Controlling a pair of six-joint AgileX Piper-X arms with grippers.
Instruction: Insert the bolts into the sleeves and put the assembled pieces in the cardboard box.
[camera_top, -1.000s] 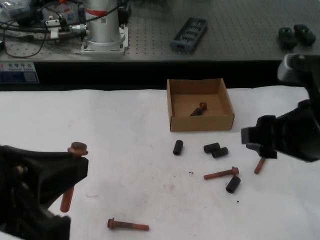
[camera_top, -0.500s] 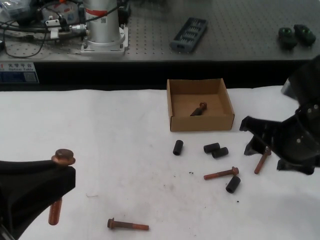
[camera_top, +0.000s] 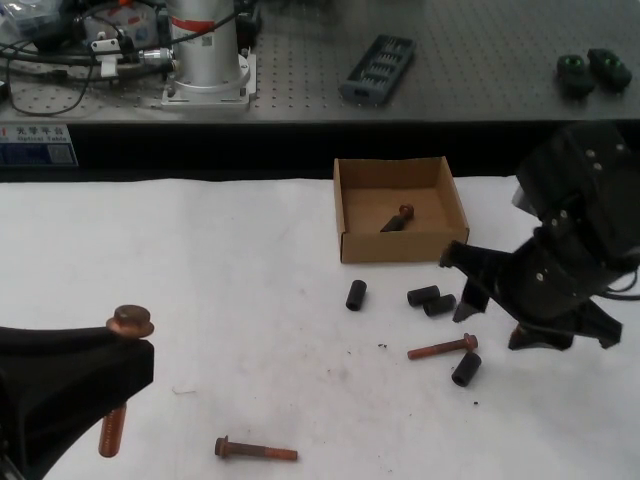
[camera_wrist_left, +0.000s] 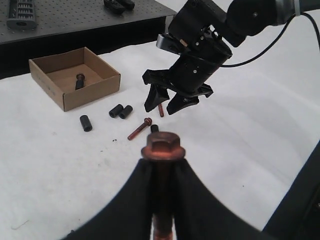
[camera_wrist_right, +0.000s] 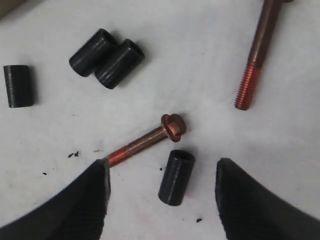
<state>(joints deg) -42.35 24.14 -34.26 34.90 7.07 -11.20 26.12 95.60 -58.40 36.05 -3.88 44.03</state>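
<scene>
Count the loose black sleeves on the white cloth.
4. One sleeve lies alone before the cardboard box; a touching pair lies nearer the right arm; one lies by a bolt. That arm may hide more.

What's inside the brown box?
One assembled piece lies slanted on the floor of the cardboard box, copper at one end, dark at the other. The near wall covers the strip of floor right behind it.

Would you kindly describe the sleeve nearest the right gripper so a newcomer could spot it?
Find the cardboard box on the white cloth; four black sleeves lie in front of it. The wanted sleeve is farthest from the box, under the open right gripper. Alone among them, it lies beside a copper bolt's head.
</scene>
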